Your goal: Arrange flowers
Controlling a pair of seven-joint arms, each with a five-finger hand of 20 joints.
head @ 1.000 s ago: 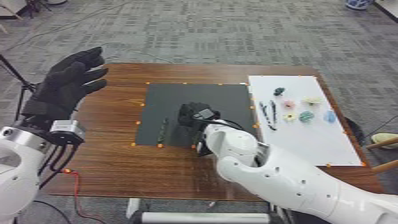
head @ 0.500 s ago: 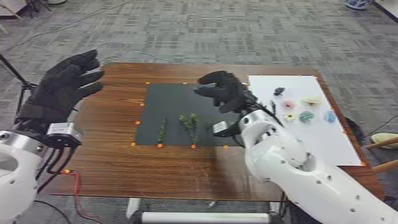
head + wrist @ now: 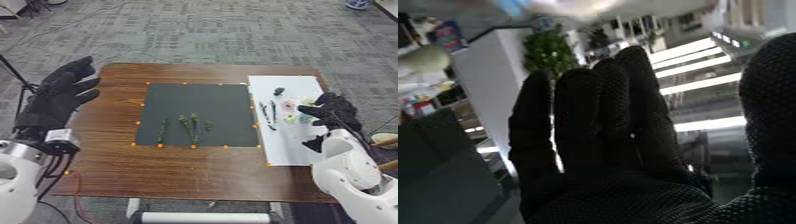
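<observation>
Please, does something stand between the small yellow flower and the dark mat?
Yes: two thin dark pieces lie on the white sheet between the yellow flower and the dark mat. Lifting over them would probably work.

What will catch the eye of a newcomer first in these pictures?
Probably the two black robot hands: the left robot hand raised at the left of the head view, the right robot hand over the white sheet on the right. Next might come the dark mat near the table's middle, with green sprigs on its near part, then the small pale-coloured flowers on the white sheet.
</observation>
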